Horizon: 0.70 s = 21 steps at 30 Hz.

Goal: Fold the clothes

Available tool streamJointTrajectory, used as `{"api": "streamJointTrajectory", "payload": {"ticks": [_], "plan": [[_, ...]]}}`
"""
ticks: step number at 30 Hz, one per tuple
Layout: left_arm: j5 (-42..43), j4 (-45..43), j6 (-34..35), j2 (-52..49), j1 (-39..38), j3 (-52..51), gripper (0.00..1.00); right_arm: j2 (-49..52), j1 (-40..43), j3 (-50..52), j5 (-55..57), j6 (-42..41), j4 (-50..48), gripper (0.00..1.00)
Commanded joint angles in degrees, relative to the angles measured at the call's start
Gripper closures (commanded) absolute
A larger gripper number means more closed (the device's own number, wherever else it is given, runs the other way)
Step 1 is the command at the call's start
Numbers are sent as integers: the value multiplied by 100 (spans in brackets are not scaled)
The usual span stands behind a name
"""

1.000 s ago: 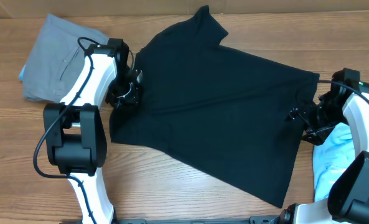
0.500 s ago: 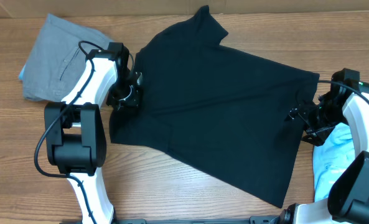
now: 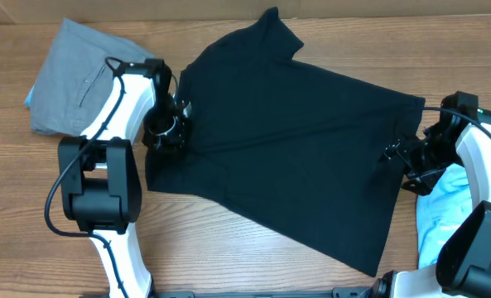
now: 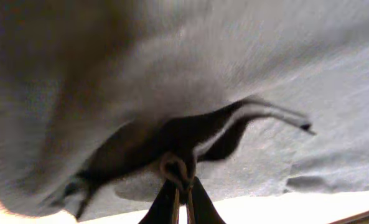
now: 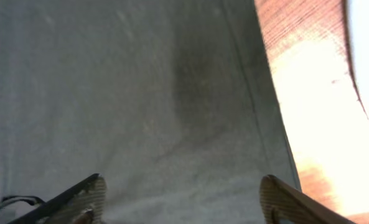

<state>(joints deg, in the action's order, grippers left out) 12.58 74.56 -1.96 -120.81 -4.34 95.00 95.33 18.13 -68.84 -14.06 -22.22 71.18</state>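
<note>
Folded grey trousers (image 3: 67, 79) lay at the far-left end of the wooden table (image 3: 228, 248), partly covered by the left arm. Just beside them, the left gripper (image 3: 166, 126) held up the left edge of the black T-shirt (image 3: 286, 141). In the left wrist view its fingers (image 4: 165, 208) were clenched together. A small pucker of the dark cloth was caught at their tips, and the fabric was lifted in a fold above them.

The T-shirt lay spread mostly flat across the middle of the table, set at a slant. One sleeve pointed toward the far edge and a lower corner reached toward the near right.

At the shirt's right edge hung the right gripper (image 3: 398, 155), its jaws released and standing wide. The right wrist view showed both fingers (image 5: 78, 199) well apart over smooth cloth, with the shirt's edge and bare wood off to one side. Whether the fingertips touched the fabric could not be told.

A light-blue shirt (image 3: 440, 207) lay crumpled at the far-right end, partly hidden beneath the right arm.
</note>
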Motion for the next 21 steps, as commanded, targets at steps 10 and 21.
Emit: {"api": "streamJointTrajectory", "payload": {"ticks": [10,21], "plan": [[-570,164,496,1453,216,658,96,4,33,1403,-214,-17,-188,24],[-566,59,501,1453,208,649,96,4,26,2450,-511,-214,-409,51]]}}
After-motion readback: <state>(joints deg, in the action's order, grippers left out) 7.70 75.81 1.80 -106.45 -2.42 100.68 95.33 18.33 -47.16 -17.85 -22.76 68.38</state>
